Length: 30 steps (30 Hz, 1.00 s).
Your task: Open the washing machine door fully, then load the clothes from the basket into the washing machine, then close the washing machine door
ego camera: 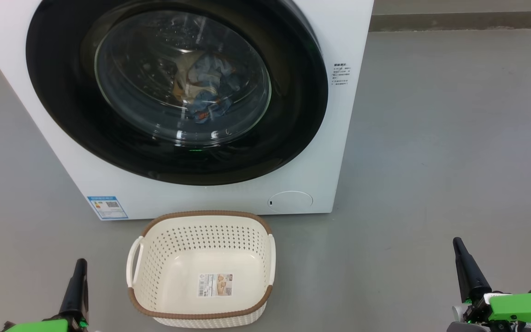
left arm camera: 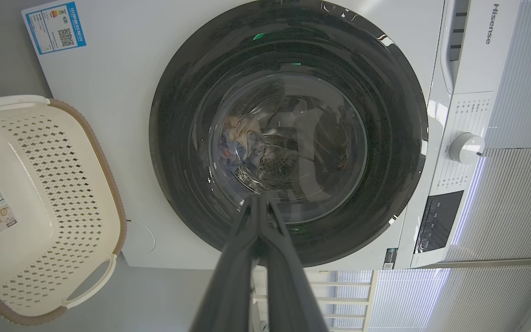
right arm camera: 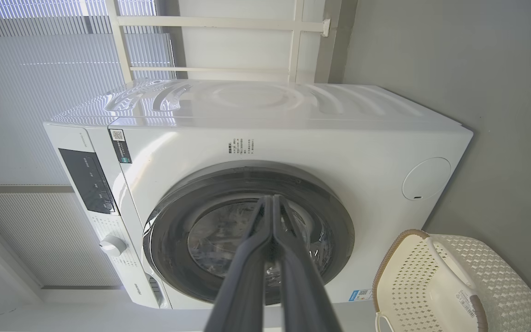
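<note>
- Your left claw (ego camera: 80, 266) sits low at the left, its two dark fingers (ego camera: 75, 288) pressed together on nothing, well apart from the basket.
- The basket (ego camera: 205, 215) stands on the floor (ego camera: 431, 138) just in front of the washing machine (ego camera: 339, 152). It is empty down to the label sticker (ego camera: 215, 284) on its bottom.
- The washing machine door (ego camera: 58, 115) looks shut flush against the front. The clothes (ego camera: 208, 90) show through its glass bowl (ego camera: 136, 92), lying inside the machine as blue and cream fabric.
- Your right claw (ego camera: 460, 251) is low at the right, likewise clenched on nothing and well clear of the machine.
- Judged from this, all three steps look done: load inside, basket bare, door closed.
- The next move calls for little — confirm the latch, which you cannot tell from these views. If the door gives, press its rim with a closed claw; otherwise hold both arms back.
</note>
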Motion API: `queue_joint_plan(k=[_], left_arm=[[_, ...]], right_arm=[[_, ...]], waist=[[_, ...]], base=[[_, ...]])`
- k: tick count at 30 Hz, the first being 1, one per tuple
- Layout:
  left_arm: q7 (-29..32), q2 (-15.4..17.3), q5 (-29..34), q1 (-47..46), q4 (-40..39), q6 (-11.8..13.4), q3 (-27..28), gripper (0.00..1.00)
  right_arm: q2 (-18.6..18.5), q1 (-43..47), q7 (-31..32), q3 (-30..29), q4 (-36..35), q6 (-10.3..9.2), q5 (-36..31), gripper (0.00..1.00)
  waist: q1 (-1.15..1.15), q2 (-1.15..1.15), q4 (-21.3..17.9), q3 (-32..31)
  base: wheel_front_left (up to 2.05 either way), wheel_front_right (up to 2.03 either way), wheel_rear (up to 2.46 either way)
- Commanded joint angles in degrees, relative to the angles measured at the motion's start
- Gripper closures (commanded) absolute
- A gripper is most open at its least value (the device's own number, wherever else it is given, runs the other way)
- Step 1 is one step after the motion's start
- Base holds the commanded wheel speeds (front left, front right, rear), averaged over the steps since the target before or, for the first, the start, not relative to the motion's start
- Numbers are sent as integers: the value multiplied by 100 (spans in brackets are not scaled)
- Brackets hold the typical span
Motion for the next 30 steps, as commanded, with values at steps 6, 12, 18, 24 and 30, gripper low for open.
queue_joint_plan(k=[6, 12, 18, 24, 30], left_arm=[[55, 58, -8, -233, -106, -18, 194, 100], [59, 54, -4, -234, -106, -18, 199, 100], [63, 50, 0, -234, -106, -18, 204, 100], [67, 47, 5, -234, -106, -18, 209, 100], [70, 44, 8, -235, -106, -18, 213, 100]], right_arm=[[-20, -261, 49, 132, -131, -6, 14, 100], [-20, -261, 49, 132, -131, -6, 13, 100], [-20, -261, 49, 132, -131, -6, 13, 100], [-20, -261, 50, 132, -131, -6, 13, 100], [-20, -261, 50, 132, -131, -6, 13, 100]], waist=[[0, 0, 0, 0], [0, 0, 0, 0], [0, 0, 0, 0], [0, 0, 0, 0], [0, 0, 0, 0]], base=[[0, 0, 0], [0, 0, 0], [0, 0, 0], [0, 0, 0], [0, 0, 0]])
